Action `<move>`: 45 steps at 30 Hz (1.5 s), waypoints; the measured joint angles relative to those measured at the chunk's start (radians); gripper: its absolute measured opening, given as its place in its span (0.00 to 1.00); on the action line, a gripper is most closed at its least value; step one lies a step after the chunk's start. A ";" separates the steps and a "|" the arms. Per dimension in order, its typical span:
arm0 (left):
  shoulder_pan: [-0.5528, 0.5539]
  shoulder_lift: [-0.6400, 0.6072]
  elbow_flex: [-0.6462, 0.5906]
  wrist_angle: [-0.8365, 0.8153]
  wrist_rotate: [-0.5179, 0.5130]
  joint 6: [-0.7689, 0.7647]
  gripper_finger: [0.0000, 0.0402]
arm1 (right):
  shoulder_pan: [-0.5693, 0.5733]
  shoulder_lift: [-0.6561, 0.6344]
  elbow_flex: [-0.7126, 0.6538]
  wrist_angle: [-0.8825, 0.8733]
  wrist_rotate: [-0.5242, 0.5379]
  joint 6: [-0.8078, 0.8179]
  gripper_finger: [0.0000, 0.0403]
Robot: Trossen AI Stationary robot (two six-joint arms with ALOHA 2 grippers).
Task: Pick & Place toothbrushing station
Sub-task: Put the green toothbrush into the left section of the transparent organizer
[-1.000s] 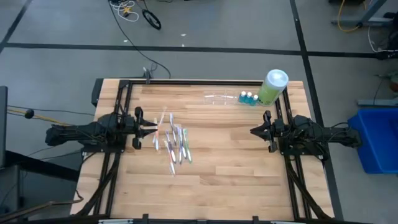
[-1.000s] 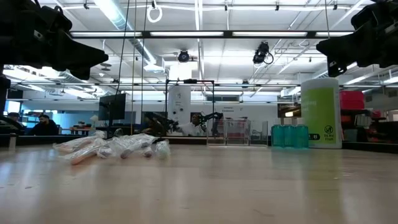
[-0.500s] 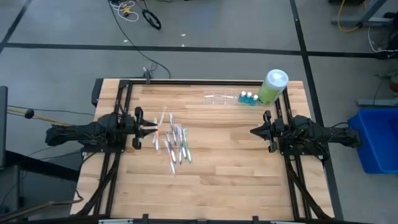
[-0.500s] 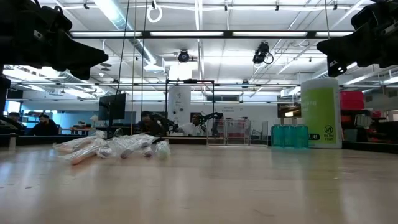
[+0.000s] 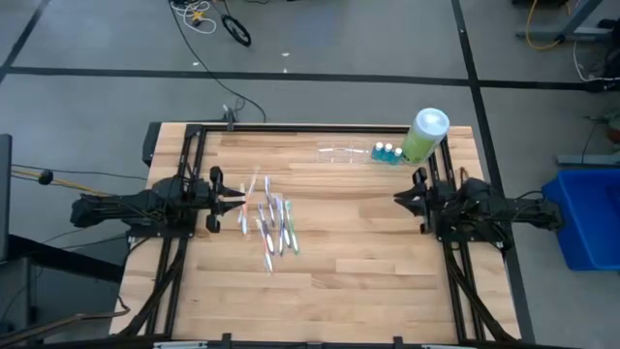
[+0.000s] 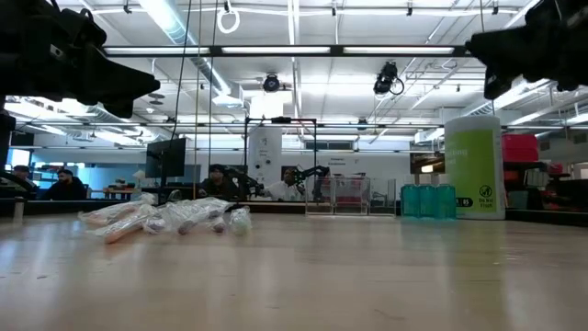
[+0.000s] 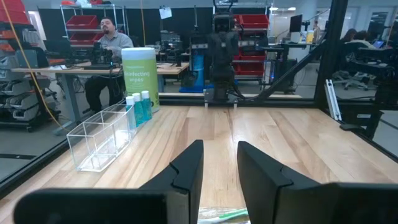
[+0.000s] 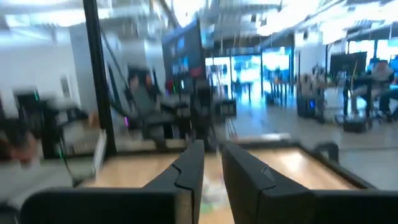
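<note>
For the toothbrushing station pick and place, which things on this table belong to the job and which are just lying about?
Belongs to the job:
- toothbrushing station, clear rack by the far edge
- loose toothbrushes, beside the left gripper
- right gripper, raised at the right side

Lying about:
- green bottle
- white-capped bottles, between rack and green bottle

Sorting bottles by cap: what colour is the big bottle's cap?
White, on the light-green bottle; the high view shows it best.
</note>
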 joint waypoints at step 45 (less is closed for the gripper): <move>-0.114 0.076 0.000 0.164 -0.101 -0.360 0.24 | 0.141 1.836 1.113 -0.140 0.199 0.514 0.41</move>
